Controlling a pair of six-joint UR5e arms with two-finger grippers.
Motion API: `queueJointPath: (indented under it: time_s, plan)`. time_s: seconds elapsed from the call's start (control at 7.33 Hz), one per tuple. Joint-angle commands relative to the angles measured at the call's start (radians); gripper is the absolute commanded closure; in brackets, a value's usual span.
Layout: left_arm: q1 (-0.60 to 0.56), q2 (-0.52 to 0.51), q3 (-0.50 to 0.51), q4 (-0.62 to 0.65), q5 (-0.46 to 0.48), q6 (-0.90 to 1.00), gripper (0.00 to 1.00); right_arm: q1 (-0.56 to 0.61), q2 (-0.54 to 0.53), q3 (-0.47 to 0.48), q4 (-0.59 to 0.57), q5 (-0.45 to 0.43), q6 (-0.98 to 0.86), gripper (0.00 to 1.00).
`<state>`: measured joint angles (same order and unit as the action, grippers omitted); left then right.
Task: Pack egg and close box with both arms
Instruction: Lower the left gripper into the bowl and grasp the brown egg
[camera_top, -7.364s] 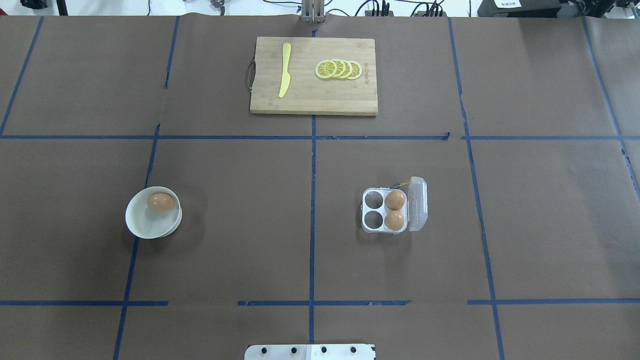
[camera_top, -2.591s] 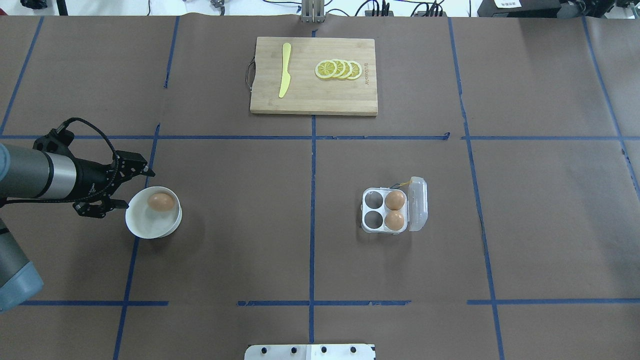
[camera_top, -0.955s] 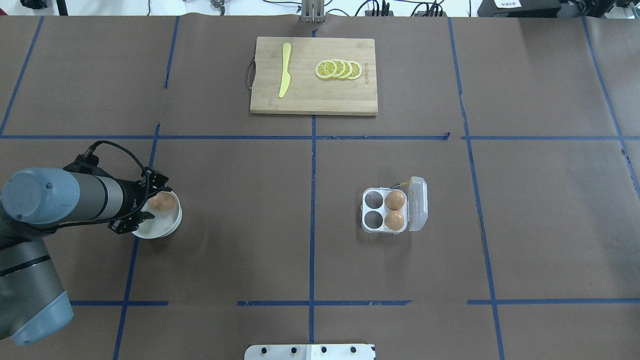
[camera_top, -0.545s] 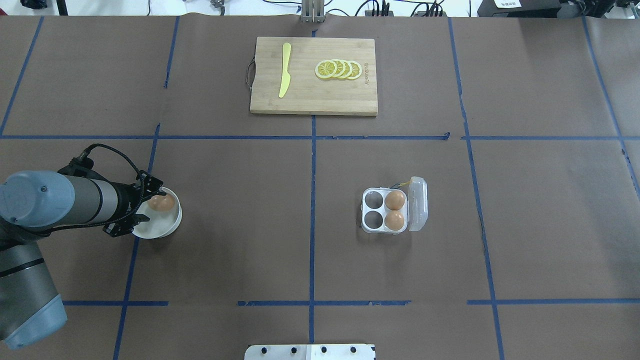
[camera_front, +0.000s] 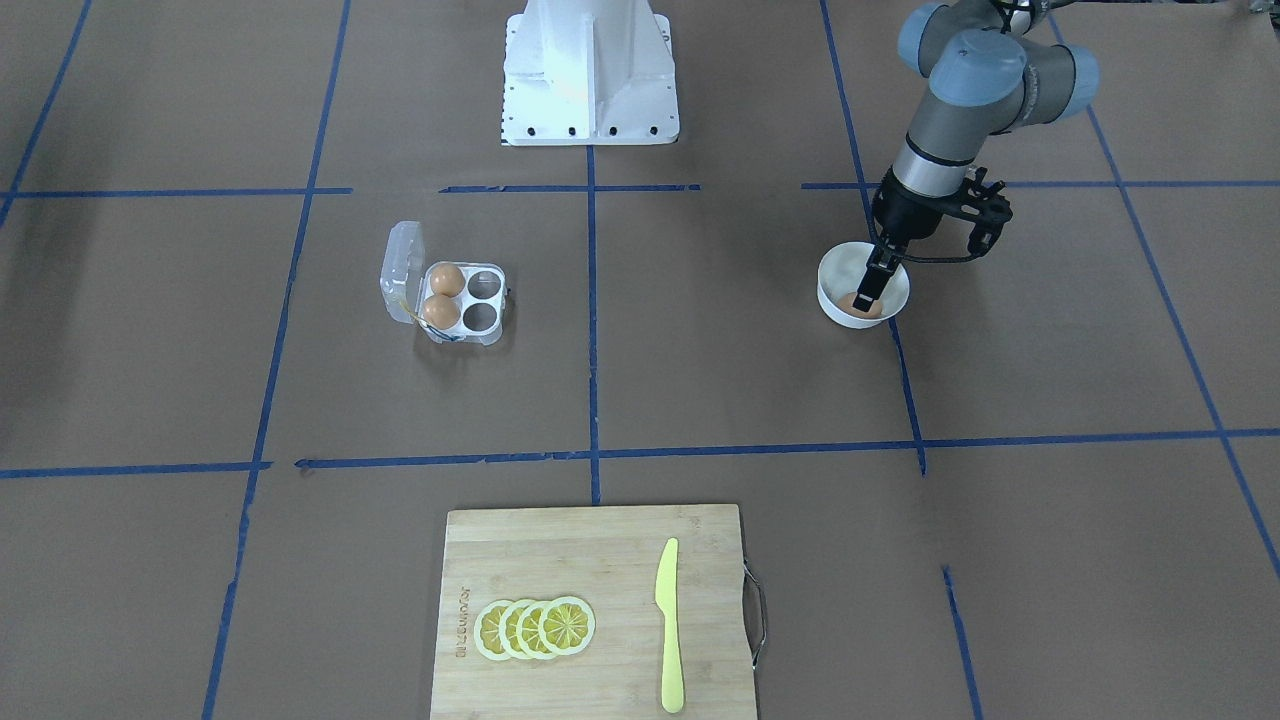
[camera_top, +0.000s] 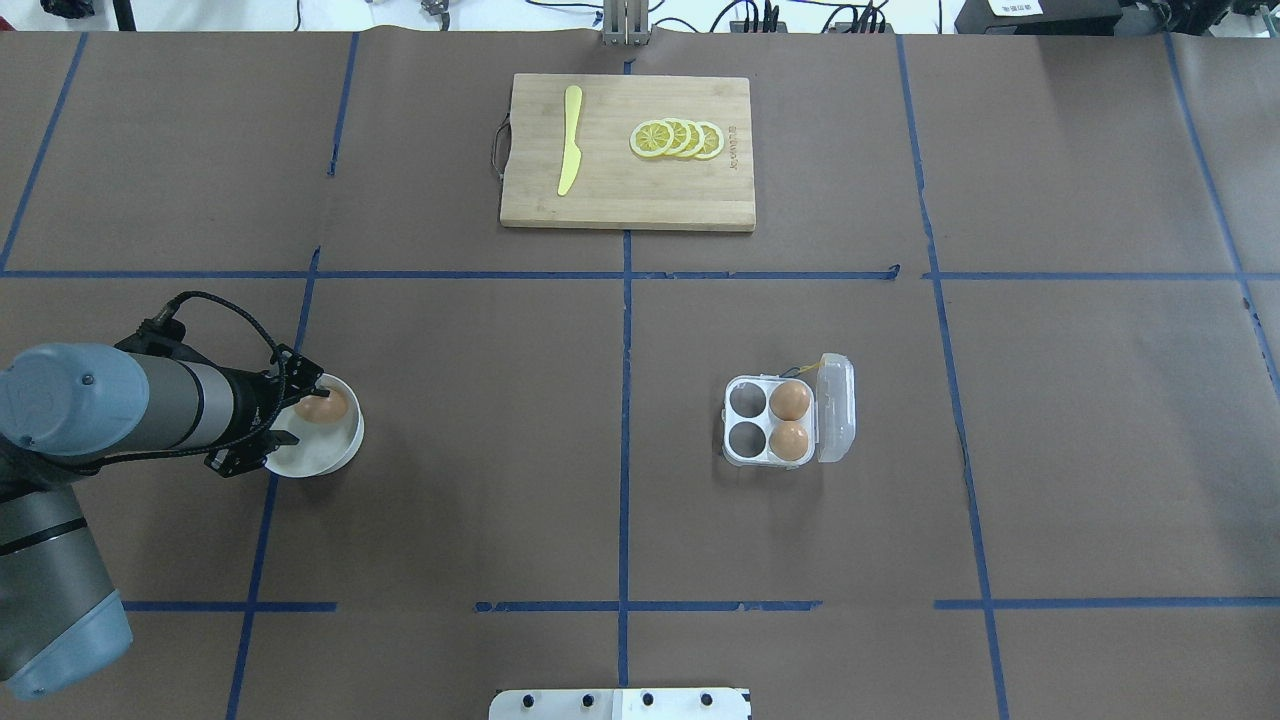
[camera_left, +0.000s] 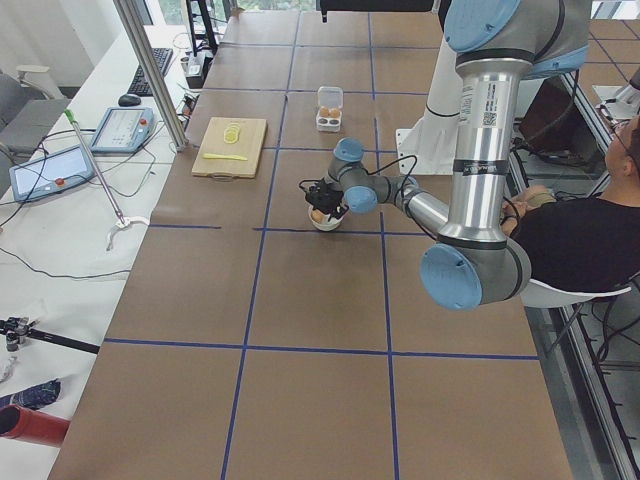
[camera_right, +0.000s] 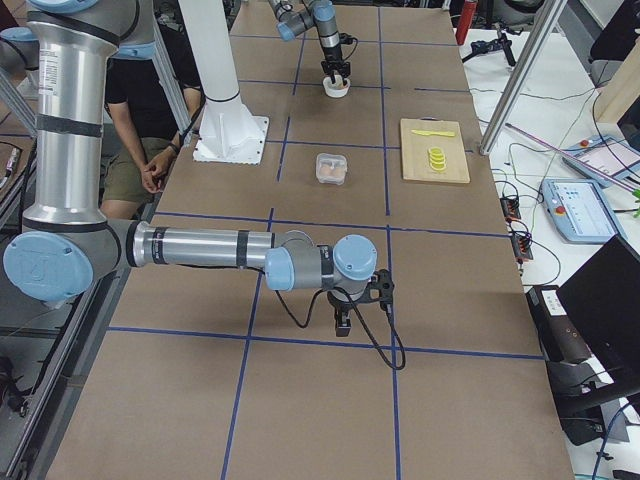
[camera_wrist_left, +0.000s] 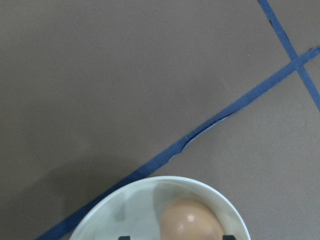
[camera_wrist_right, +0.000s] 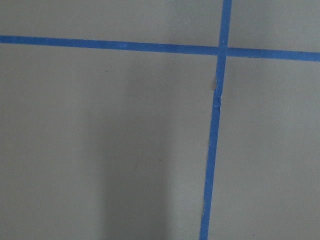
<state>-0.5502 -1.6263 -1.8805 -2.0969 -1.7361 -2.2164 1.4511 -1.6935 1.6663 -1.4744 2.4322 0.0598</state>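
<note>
The desk (camera_top: 480, 480), covered in brown paper and gridded with blue tape (camera_top: 625, 420), carries a white bowl (camera_top: 338, 455) directly beneath the left hand (camera_top: 298, 408). Well off to that hand's right sits the box (camera_top: 765, 420), lid open. Far ahead and right of the hand lies a wooden cutting board (camera_top: 620, 205). Behind the hand, to the right, stands a white pedestal base (camera_front: 590, 100).

- Eggs: I count three, one egg (camera_top: 322, 404) on its own and two eggs (camera_top: 790, 400) side by side.
- Bowl (camera_top: 335, 452): one, white.
- Box (camera_top: 745, 419): one, with four cells; I see two filled and two bare.
- Cutting board (camera_top: 620, 205): one.
- Knife (camera_top: 570, 140): one, yellow.
- Lemon slices (camera_top: 678, 139): four, overlapping in a row.
- Arms: two on my screens, a left arm (camera_top: 150, 405) and a right arm (camera_right: 200, 247).
- Pedestal (camera_front: 590, 70): one, white.
</note>
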Motion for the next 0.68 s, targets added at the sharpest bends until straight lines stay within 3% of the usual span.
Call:
queueJointPath:
  time_s: [0.0,0.55]
  plan:
    - [0.003,-0.006,0.004,0.000,0.000,0.000,0.35,0.000,0.000,-0.002,-0.001,0.001,0.000,0.00]
    - [0.003,-0.006,0.015,0.000,0.001,0.012,0.37,0.000,0.000,-0.008,0.000,0.002,0.000,0.00]
